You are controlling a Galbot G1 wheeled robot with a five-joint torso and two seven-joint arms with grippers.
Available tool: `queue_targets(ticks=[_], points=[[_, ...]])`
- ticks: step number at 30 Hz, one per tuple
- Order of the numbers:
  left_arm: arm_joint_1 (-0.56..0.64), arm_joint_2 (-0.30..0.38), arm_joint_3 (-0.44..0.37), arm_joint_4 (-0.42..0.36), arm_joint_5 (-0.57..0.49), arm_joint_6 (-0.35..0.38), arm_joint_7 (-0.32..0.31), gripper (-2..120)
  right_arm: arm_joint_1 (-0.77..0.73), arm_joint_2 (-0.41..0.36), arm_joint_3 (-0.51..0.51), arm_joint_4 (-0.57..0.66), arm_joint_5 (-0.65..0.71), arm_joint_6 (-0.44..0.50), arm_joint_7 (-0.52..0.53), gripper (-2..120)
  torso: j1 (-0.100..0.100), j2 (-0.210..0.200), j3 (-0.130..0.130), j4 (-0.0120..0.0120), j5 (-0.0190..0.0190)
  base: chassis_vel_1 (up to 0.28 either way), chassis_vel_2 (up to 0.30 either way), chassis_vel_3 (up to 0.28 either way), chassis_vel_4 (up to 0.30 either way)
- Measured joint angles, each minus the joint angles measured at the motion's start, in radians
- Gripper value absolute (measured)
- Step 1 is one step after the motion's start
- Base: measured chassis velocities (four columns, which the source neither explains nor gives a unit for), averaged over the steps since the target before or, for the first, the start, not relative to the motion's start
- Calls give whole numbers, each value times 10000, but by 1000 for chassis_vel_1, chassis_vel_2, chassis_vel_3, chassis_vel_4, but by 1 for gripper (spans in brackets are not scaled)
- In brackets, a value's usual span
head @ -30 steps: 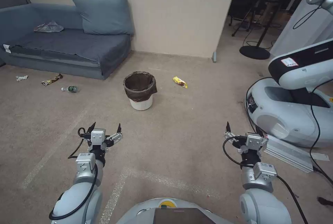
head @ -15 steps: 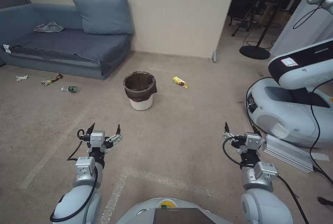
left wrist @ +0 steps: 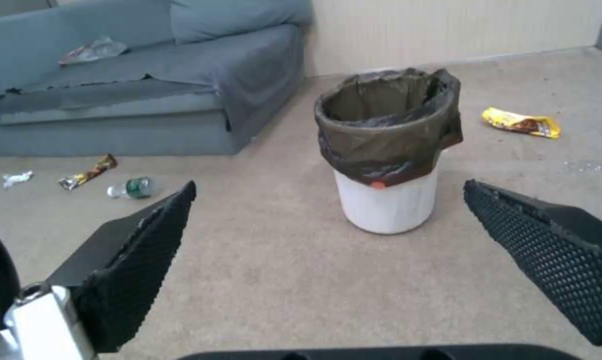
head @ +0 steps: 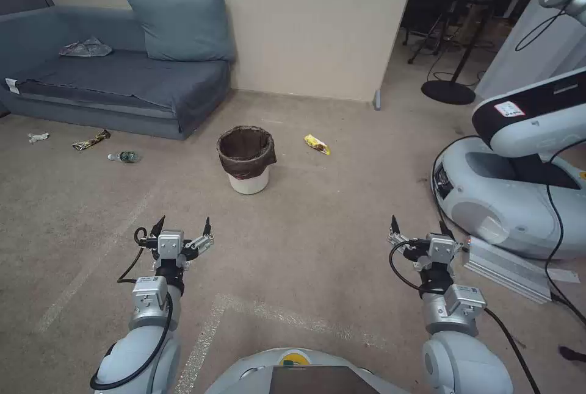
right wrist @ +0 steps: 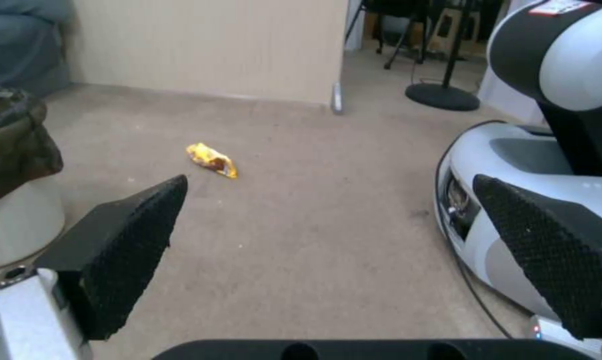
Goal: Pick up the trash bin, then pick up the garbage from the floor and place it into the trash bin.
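Head view, bin: the trash bin [head: 247, 159] stood upright on the carpet, out in front and well apart from both arms, dark bag folded over its rim.
Head view, litter right: a yellow snack wrapper [head: 317, 144] lay on the floor just to the bin's right.
Head view, litter left: a small clear bottle [head: 124, 156], a dark wrapper [head: 91, 139] and a white tissue [head: 38, 136] sat on the floor along the front of the blue sofa [head: 116, 86].
Head view, hands: left hand [head: 182, 226] and right hand [head: 417, 226] both hung low over bare carpet, fingers spread, holding nothing.
Head view, other stuff: another white robot [head: 519, 156] was parked off to the right.
Left wrist view: the left hand [left wrist: 328, 235] was spread wide, with the trash bin [left wrist: 388, 150] sitting between its fingertips but farther off; the bottle [left wrist: 132, 188], dark wrapper [left wrist: 87, 172] and yellow wrapper [left wrist: 521, 122] were on the floor around it.
Right wrist view: the right hand [right wrist: 328, 235] was spread too, with the yellow wrapper [right wrist: 211, 159] on the carpet ahead and the bin's side [right wrist: 14, 170] at the edge.
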Motion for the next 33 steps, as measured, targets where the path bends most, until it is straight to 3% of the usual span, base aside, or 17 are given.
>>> queue_targets(ticks=[11, 33], points=[[-4, 1, -33, 49, -21, 6, -2, 100, -4, -2, 1, -3, -48, 10, -18, 100, 0, 0, -1, 0, 0, -43, 43, 39, -42], [-1, -16, -56, 154, -45, -39, 0, 100, 13, -3, -27, -210, -191, 168, -26, 100, 1, 0, 0, 0, 0, -125, 126, 130, -129]])
